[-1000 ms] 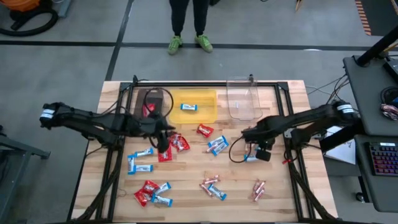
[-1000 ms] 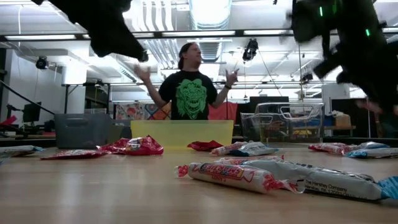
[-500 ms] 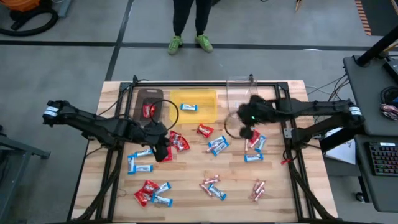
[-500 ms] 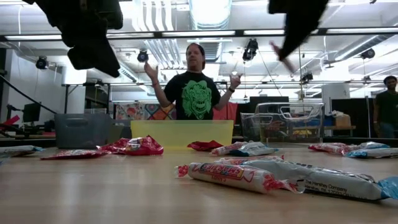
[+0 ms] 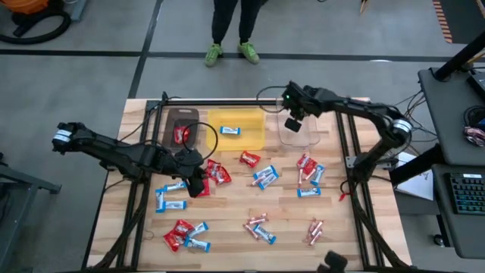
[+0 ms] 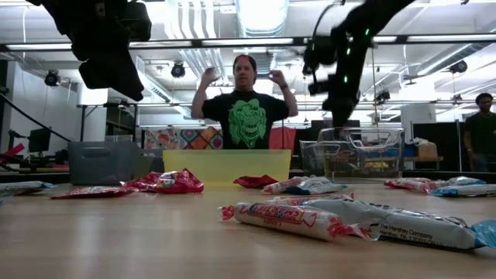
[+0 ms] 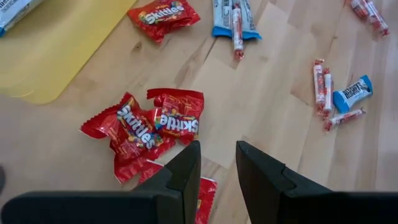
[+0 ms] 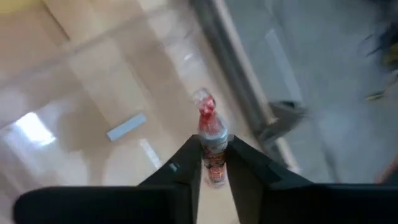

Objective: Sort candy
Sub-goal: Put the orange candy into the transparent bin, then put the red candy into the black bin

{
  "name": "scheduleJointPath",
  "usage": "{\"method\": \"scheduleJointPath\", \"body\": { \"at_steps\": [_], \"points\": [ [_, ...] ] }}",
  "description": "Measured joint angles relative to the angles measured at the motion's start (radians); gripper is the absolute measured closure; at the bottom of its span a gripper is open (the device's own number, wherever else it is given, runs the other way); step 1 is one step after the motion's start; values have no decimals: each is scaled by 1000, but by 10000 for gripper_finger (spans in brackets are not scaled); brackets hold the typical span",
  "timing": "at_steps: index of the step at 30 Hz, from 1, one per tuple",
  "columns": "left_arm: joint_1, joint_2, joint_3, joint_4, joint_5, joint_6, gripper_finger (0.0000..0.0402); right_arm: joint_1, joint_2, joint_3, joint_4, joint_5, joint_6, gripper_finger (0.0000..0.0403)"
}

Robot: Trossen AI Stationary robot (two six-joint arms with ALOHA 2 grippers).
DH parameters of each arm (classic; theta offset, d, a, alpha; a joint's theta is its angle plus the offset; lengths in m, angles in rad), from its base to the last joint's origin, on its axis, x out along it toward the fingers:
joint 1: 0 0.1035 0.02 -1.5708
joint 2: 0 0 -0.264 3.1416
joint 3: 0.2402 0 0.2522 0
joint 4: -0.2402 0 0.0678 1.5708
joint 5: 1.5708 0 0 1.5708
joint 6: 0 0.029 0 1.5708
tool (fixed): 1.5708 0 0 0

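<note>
Right gripper [image 8: 214, 163] pinches a pink stick [image 8: 211, 140] over the wooden table [image 5: 341, 235].

Wrapped candy lies scattered flat on the wood: red packets [image 5: 216, 174] at nine o'clock, blue-and-white bars [image 5: 265, 177] near centre, pink sticks [image 5: 314, 230] at five o'clock. One pink stick [image 8: 211, 149] hangs pinched between gripper fingers at one o'clock.

Setting: robotics lab or workshop. Evidence: light wooden slatted desk [image 5: 227, 227] fitted with a black metal frame [image 5: 345, 152]; grey concrete floor [image 5: 91, 76]; exposed ceiling ducts and strip lights [image 6: 260, 15]; side workstation with black keyboard [image 5: 464, 193]; standing person [image 6: 246, 108].
</note>
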Motion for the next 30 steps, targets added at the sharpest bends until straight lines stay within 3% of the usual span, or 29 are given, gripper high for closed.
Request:
{"method": "scheduleJointPath", "body": {
  "at_steps": [4, 9, 14, 22, 30],
  "points": [
    [0, 0, 0, -2, -1, 0, 315, -67, 62, 9, 12, -92, -4, 295],
    [0, 4, 0, -5, -2, -4, 315, -78, 78, 9, 29, -97, -19, 277],
    [-6, 13, 0, -16, 0, -37, 315, -55, 12, 9, 19, -104, 18, 275],
    [-38, 45, 0, -72, 82, -112, 295, 72, -181, 7, -30, -314, 165, 273],
    [-77, 117, 0, -145, 129, -82, 244, 281, -317, -22, -34, -314, 273, 273]
  ]
}}
